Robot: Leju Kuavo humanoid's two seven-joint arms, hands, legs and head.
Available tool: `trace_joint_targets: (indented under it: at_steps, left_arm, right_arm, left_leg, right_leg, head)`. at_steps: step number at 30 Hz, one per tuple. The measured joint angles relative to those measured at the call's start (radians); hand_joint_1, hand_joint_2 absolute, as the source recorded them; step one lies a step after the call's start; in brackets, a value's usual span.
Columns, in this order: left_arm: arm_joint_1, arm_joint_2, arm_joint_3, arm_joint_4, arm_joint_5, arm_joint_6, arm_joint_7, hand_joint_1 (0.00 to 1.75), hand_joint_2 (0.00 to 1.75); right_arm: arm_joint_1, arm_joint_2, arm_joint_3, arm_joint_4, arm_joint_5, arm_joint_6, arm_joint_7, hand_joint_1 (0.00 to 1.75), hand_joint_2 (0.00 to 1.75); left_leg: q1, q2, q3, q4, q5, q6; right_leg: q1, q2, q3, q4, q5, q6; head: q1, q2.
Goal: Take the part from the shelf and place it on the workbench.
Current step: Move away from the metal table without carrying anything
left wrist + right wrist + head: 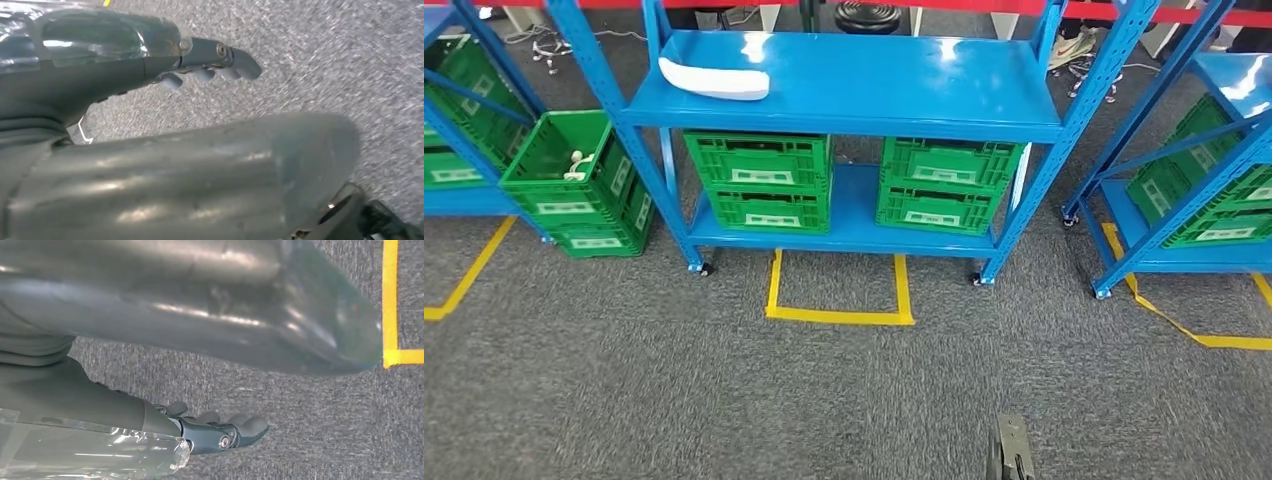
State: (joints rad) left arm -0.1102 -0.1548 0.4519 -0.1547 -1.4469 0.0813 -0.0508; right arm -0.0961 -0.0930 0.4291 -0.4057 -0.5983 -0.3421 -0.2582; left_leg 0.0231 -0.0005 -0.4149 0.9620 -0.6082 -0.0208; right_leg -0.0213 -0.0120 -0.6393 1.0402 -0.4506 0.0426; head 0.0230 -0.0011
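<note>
A long white curved part [714, 80] lies on the left end of the top board of the blue shelf [904, 90] straight ahead in the head view. It is some way off across grey carpet. My left hand [165, 65] hangs over the carpet with its fingers [235, 60] stretched out, its thumb apart and nothing in it. My right hand [200, 432] hangs the same way, fingers [245, 427] straight and empty, near a yellow tape corner [390, 355].
Stacked green crates [759, 180] [944, 185] fill the shelf's lower board. More green crates [574, 185] stand at the left, one holding a small white piece [576, 165]. A yellow tape square [839, 290] marks the floor before the shelf. Other blue racks [1194, 200] flank it.
</note>
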Motion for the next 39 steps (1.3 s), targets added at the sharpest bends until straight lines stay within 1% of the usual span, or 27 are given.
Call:
trace_joint_targets:
  at_steps: [2,3,4,5,6,8,9,10,11,12,13,14,15,16,17,18,21,24,26,29,34,36,39]
  left_arm:
    - [0.001,0.0,0.0,0.0,-0.001,0.0,-0.001,0.0,0.0]
    - [0.002,0.0,0.0,0.0,-0.001,0.0,-0.001,0.0,0.0]
    - [0.002,0.001,0.0,0.0,-0.001,0.0,-0.001,0.0,0.0]
    - [0.001,0.001,0.0,0.0,-0.001,0.0,-0.001,0.0,0.0]
    - [0.0,0.001,-0.001,0.0,-0.001,0.0,-0.001,0.0,0.0]
    - [0.0,0.001,-0.001,0.0,-0.001,0.0,0.0,0.0,0.0]
    - [0.002,0.001,-0.001,0.0,-0.002,0.0,0.001,0.0,0.0]
    - [0.004,0.001,-0.002,0.0,-0.003,0.0,0.002,0.0,0.0]
    - [0.006,0.001,-0.002,0.0,-0.005,0.0,0.003,0.0,0.0]
    - [0.007,0.001,-0.002,0.0,-0.007,0.0,0.004,0.0,0.0]
    - [0.008,0.002,-0.003,0.0,-0.009,-0.001,0.004,0.0,0.0]
    - [0.008,0.003,-0.003,0.0,-0.011,-0.002,0.004,0.0,0.0]
    - [0.009,0.004,-0.004,0.0,-0.013,-0.003,0.004,0.0,0.0]
    - [0.01,0.005,-0.004,0.0,-0.015,-0.005,0.003,0.0,0.0]
    - [0.012,0.006,-0.004,0.0,-0.017,-0.007,0.002,0.0,0.0]
    - [0.013,0.006,-0.005,0.0,-0.018,-0.009,0.002,0.0,0.0]
    - [0.014,0.008,-0.009,0.0,-0.027,-0.019,0.0,0.0,0.0]
    - [0.013,0.009,-0.02,0.0,-0.043,-0.031,-0.002,0.0,0.0]
    - [0.013,0.009,-0.028,0.0,-0.051,-0.035,-0.002,0.0,0.0]
    - [0.013,0.009,-0.036,0.0,-0.055,-0.039,0.0,0.0,0.0]
    - [0.013,0.009,-0.046,0.0,-0.055,-0.041,0.001,0.0,0.0]
    - [0.013,0.009,-0.05,0.0,-0.055,-0.042,0.001,0.0,0.0]
    - [0.013,0.009,-0.053,0.0,-0.055,-0.043,0.0,0.0,0.0]
  right_arm:
    - [-0.003,0.006,0.001,0.022,0.0,0.001,0.002,0.0,0.0]
    - [-0.004,0.008,0.002,0.03,0.0,0.001,0.003,0.0,0.0]
    - [-0.005,0.011,0.002,0.037,0.001,0.001,0.003,0.0,0.0]
    - [-0.007,0.013,0.003,0.044,0.001,0.001,0.003,0.0,0.0]
    - [-0.011,0.015,0.003,0.051,0.001,0.001,0.003,0.0,0.0]
    - [-0.017,0.019,0.005,0.067,0.002,0.001,0.005,0.0,0.0]
    - [-0.018,0.021,0.006,0.075,0.004,0.001,0.008,0.0,0.0]
    - [-0.018,0.023,0.008,0.081,0.007,0.002,0.014,0.0,0.0]
    - [-0.018,0.026,0.011,0.087,0.01,0.002,0.022,0.0,0.0]
    - [-0.017,0.027,0.014,0.091,0.015,0.002,0.031,0.0,0.0]
    - [-0.016,0.029,0.018,0.096,0.018,0.002,0.04,0.0,0.0]
    - [-0.017,0.031,0.022,0.1,0.02,0.001,0.049,0.0,0.0]
    - [-0.017,0.033,0.024,0.105,0.022,0.001,0.058,0.0,0.0]
    - [-0.016,0.034,0.026,0.109,0.023,0.001,0.066,0.0,0.0]
    - [-0.014,0.034,0.028,0.114,0.025,0.001,0.074,0.0,0.0]
    - [-0.012,0.034,0.031,0.119,0.027,0.001,0.081,0.0,0.0]
    - [-0.01,0.034,0.045,0.129,0.033,0.002,0.099,0.0,0.0]
    - [-0.011,0.033,0.051,0.136,0.035,0.003,0.111,0.0,0.0]
    - [-0.011,0.033,0.053,0.139,0.039,0.005,0.116,0.0,0.0]
    - [-0.012,0.034,0.063,0.142,0.045,0.006,0.125,0.0,0.0]
    - [-0.011,0.034,0.076,0.148,0.048,0.006,0.13,0.0,0.0]
    - [-0.011,0.034,0.077,0.149,0.05,0.007,0.133,0.0,0.0]
    - [-0.01,0.034,0.079,0.151,0.051,0.008,0.135,0.0,0.0]
  left_leg:
    - [-0.002,0.003,0.004,0.004,-0.009,-0.015]
    - [-0.002,0.005,0.006,0.009,-0.013,-0.02]
    - [-0.001,0.006,0.004,0.025,-0.016,-0.024]
    - [0.0,0.006,-0.012,0.057,-0.024,-0.027]
    - [0.0,0.005,-0.041,0.109,-0.04,-0.029]
    - [-0.001,0.002,-0.129,0.238,-0.089,-0.03]
    - [-0.002,0.002,-0.17,0.284,-0.105,-0.03]
    - [-0.003,0.001,-0.198,0.301,-0.104,-0.028]
    - [-0.005,0.001,-0.211,0.285,-0.078,-0.025]
    - [-0.008,0.0,-0.208,0.239,-0.029,-0.019]
    - [-0.011,-0.002,-0.198,0.185,0.023,-0.01]
    - [-0.015,-0.004,-0.19,0.139,0.054,-0.001]
    - [-0.018,-0.008,-0.184,0.106,0.074,0.007]
    - [-0.021,-0.01,-0.182,0.093,0.08,0.013]
    - [-0.021,-0.012,-0.182,0.088,0.079,0.015]
    - [-0.02,-0.013,-0.179,0.083,0.09,0.012]
    - [-0.02,-0.013,-0.176,0.079,0.094,0.002]
    - [-0.021,-0.012,-0.174,0.078,0.09,0.009]
    - [-0.021,-0.011,-0.173,0.078,0.089,0.012]
    - [-0.022,-0.01,-0.173,0.078,0.088,0.016]
    - [-0.023,-0.009,-0.173,0.079,0.088,0.019]
    - [-0.024,-0.008,-0.172,0.079,0.088,0.02]
    - [-0.023,-0.008,-0.171,0.079,0.088,0.02]
  right_leg:
    - [0.005,0.001,0.002,-0.006,-0.022,-0.022]
    - [0.004,0.003,0.007,-0.002,-0.021,-0.033]
    - [0.004,0.005,0.013,-0.004,-0.027,-0.04]
    - [0.003,0.007,0.021,-0.007,-0.03,-0.045]
    - [0.003,0.009,0.029,-0.01,-0.034,-0.051]
    - [0.006,0.012,0.041,-0.011,-0.043,-0.059]
    - [0.009,0.014,0.048,-0.011,-0.049,-0.061]
    - [0.011,0.016,0.056,-0.011,-0.055,-0.063]
    - [0.014,0.019,0.066,-0.011,-0.062,-0.063]
    - [0.016,0.022,0.077,-0.011,-0.069,-0.062]
    - [0.017,0.024,0.086,-0.012,-0.076,-0.06]
    - [0.018,0.026,0.094,-0.013,-0.081,-0.058]
    - [0.018,0.027,0.098,-0.013,-0.086,-0.054]
    - [0.018,0.028,0.1,-0.014,-0.09,-0.049]
    - [0.019,0.029,0.103,-0.014,-0.094,-0.044]
    - [0.019,0.03,0.104,-0.014,-0.096,-0.045]
    - [0.019,0.029,0.112,-0.019,-0.098,-0.061]
    - [0.019,0.029,0.119,-0.029,-0.098,-0.06]
    - [0.019,0.03,0.121,-0.033,-0.097,-0.056]
    - [0.018,0.03,0.122,-0.038,-0.096,-0.043]
    - [0.016,0.029,0.122,-0.039,-0.095,-0.032]
    - [0.016,0.029,0.122,-0.039,-0.095,-0.029]
    - [0.016,0.029,0.122,-0.039,-0.095,-0.029]
  head:
    - [-0.002,0.0]
    - [-0.004,0.0]
    - [-0.01,0.0]
    - [-0.015,0.0]
    - [-0.021,0.0]
    - [-0.031,0.0]
    - [-0.033,0.0]
    - [-0.033,0.0]
    - [-0.034,0.0]
    - [-0.035,0.0]
    - [-0.035,0.0]
    - [-0.034,0.0]
    - [-0.035,0.0]
    - [-0.034,0.0]
    - [-0.034,0.0]
    - [-0.034,0.0]
    - [-0.027,0.0]
    - [-0.02,0.0]
    - [-0.018,0.0]
    - [-0.017,0.0]
    - [-0.019,0.0]
    - [-0.02,0.0]
    - [-0.021,0.0]
